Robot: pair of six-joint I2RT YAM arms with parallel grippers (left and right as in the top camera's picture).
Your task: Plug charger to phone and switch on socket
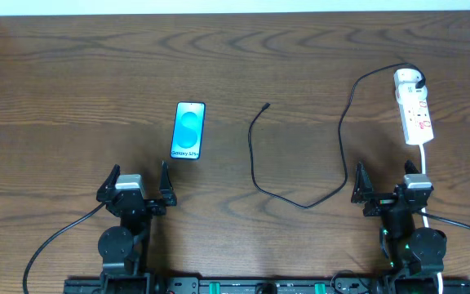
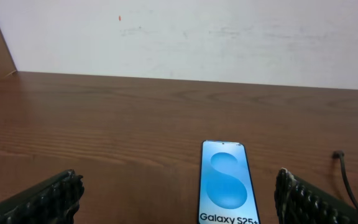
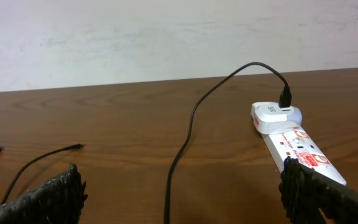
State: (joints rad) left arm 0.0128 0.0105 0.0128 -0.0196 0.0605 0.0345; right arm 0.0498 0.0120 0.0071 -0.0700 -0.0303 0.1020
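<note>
The phone (image 1: 188,131) lies flat on the wooden table, blue screen up with "Galaxy" text; it also shows in the left wrist view (image 2: 225,183). The charger cable (image 1: 300,203) curves across the table, its small plug (image 1: 267,105) free and apart from the phone. Its other end joins a white adapter (image 1: 409,79) at the far end of the white socket strip (image 1: 415,115). In the right wrist view the cable (image 3: 188,130) runs to the adapter (image 3: 275,115) on the socket (image 3: 297,146). My left gripper (image 1: 137,184) is open just short of the phone. My right gripper (image 1: 388,186) is open, near the socket's near end.
The socket's white lead (image 1: 425,155) runs down past my right gripper. A pale wall stands behind the table's far edge (image 2: 185,78). The free plug shows at the right of the left wrist view (image 2: 337,155).
</note>
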